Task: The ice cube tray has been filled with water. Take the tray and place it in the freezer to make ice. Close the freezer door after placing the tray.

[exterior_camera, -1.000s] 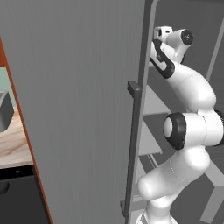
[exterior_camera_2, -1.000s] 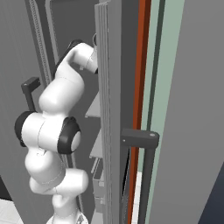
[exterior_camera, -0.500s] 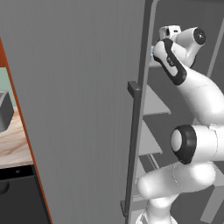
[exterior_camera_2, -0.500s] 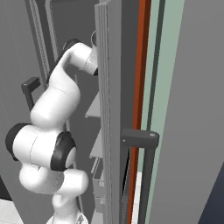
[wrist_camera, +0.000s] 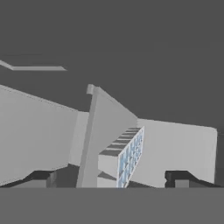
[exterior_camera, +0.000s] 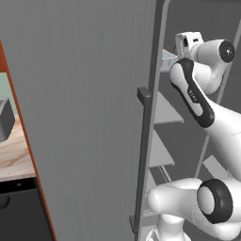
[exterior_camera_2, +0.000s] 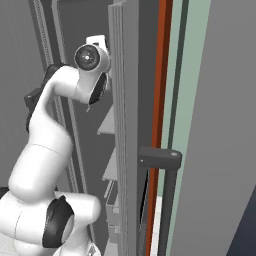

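Observation:
The ice cube tray, white with pale-blue cells, lies on a pale grey shelf inside the freezer. My gripper is open. Its dark fingertips stand well clear on either side of the tray's near end, touching nothing. In the left base view my gripper reaches into the top of the freezer, and a corner of the tray shows just left of it. The freezer door stands open to the left of my arm, with its bar handle at the near edge.
Several pale grey shelves step down below the hand. In the right base view a grey door edge with a dark bar handle stands close on my arm's right. A wooden counter lies far left.
The jaws have opened off the tray, which stays on the shelf. The hand has drawn back slightly and the arm's elbow has sunk lower.

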### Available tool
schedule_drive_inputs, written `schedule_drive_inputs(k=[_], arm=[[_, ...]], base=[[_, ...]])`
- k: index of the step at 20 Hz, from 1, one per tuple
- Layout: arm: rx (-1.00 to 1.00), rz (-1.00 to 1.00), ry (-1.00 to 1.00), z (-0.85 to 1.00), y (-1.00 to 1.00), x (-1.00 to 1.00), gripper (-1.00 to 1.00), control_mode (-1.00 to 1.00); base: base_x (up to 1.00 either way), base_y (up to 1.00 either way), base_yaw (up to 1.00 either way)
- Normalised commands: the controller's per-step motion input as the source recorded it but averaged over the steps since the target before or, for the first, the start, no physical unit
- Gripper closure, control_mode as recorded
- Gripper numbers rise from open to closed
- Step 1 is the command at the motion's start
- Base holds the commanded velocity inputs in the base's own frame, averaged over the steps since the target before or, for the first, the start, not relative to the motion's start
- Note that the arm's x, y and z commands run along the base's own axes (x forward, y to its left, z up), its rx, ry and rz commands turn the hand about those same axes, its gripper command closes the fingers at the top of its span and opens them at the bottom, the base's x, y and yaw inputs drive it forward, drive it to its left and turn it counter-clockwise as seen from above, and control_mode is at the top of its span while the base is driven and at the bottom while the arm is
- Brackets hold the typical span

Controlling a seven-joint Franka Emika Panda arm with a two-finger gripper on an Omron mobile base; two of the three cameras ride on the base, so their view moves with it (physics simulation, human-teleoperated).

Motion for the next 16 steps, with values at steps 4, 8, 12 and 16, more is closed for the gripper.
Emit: schedule_drive_inputs(k=[4,8,12,16], arm=[[-0.07,0.02,-0.06,0.74,0.42,-1.00,-1.00,-1.00],[0.00,0.00,-0.01,1.00,0.09,-1.00,-1.00,-1.00],[0.00,0.00,0.07,1.00,0.00,-1.00,-1.00,-1.00],[0.00,0.00,0.19,0.40,0.06,-1.00,-1.00,-1.00]], base=[[0.00,0.00,0.00],[0.00,0.00,0.00],[0.00,0.00,0.00],[0.00,0.00,0.00]])
